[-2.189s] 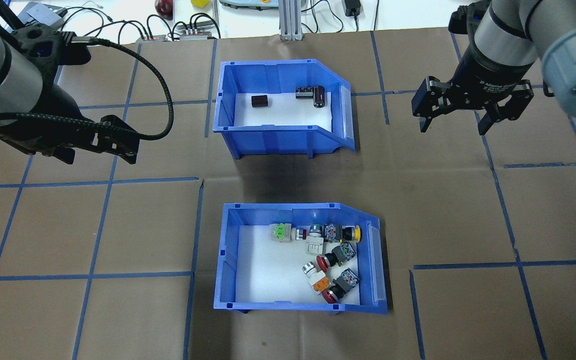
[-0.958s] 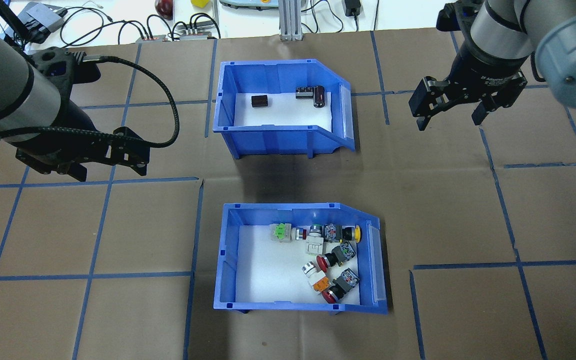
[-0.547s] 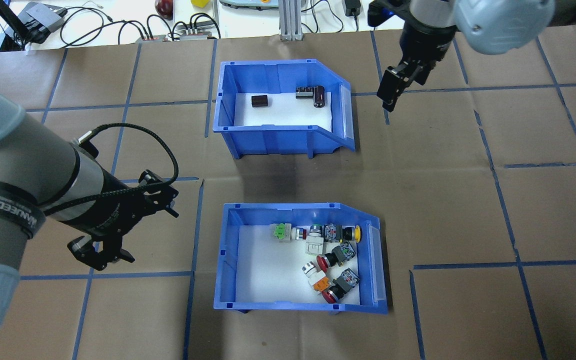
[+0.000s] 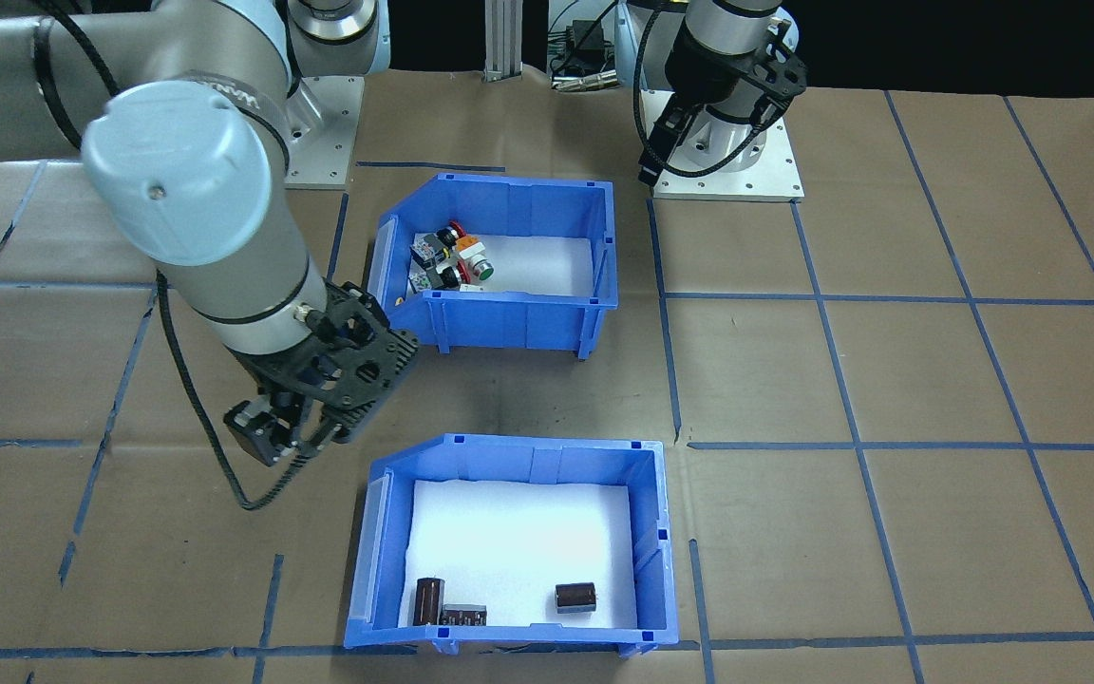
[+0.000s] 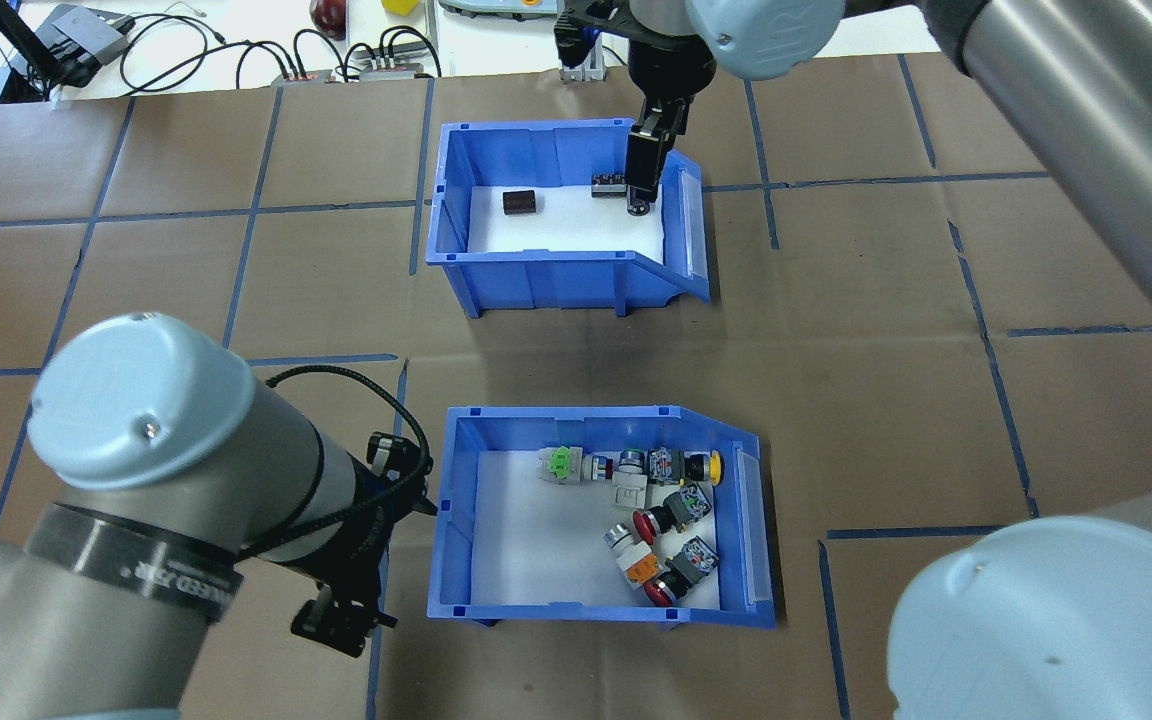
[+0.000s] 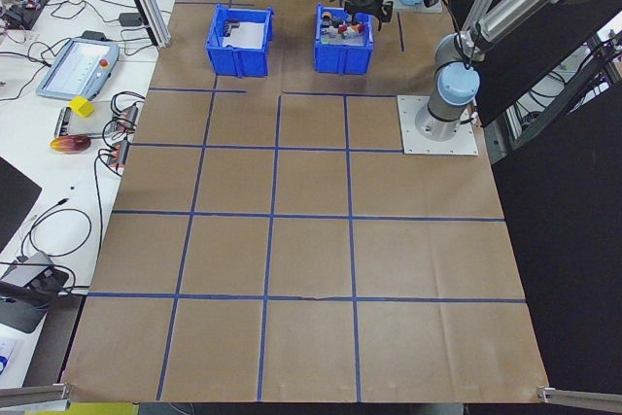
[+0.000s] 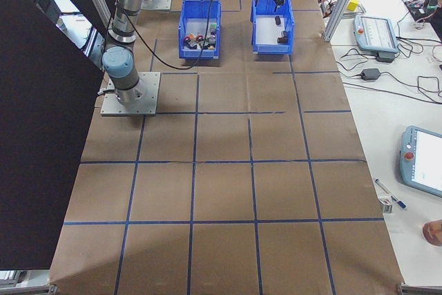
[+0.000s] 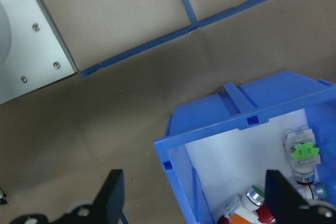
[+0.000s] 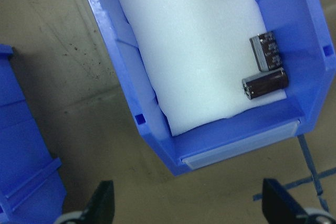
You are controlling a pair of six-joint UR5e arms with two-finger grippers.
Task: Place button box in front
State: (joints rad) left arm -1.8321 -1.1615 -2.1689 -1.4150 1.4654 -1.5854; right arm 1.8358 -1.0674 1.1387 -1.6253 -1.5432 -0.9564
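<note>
The button box (image 5: 596, 612), a blue bin with a white liner and colourful push-buttons (image 5: 658, 520), stands near the robot; it also shows in the front view (image 4: 509, 318). My left gripper (image 5: 372, 560) hangs open just outside its left wall. The left wrist view shows the box's corner (image 8: 210, 124) between and ahead of the spread fingers (image 8: 113, 198). My right gripper (image 5: 641, 182) hovers open above the sloped, clear-lipped end of the far blue bin (image 5: 536, 275), which holds black cylinders (image 9: 265, 85). Nothing is held by either gripper.
Brown paper with a blue tape grid covers the table. Cables and devices (image 5: 376, 60) and an aluminium post (image 5: 581, 40) lie past the far edge. The left arm's base plate (image 4: 727, 166) sits behind the button box. Tablets (image 7: 376, 32) rest on a side bench.
The right gripper swung left from beside the far bin to above its sloped end. The left gripper moved toward the robot and right, up to the button box's left wall. Both stayed open.
</note>
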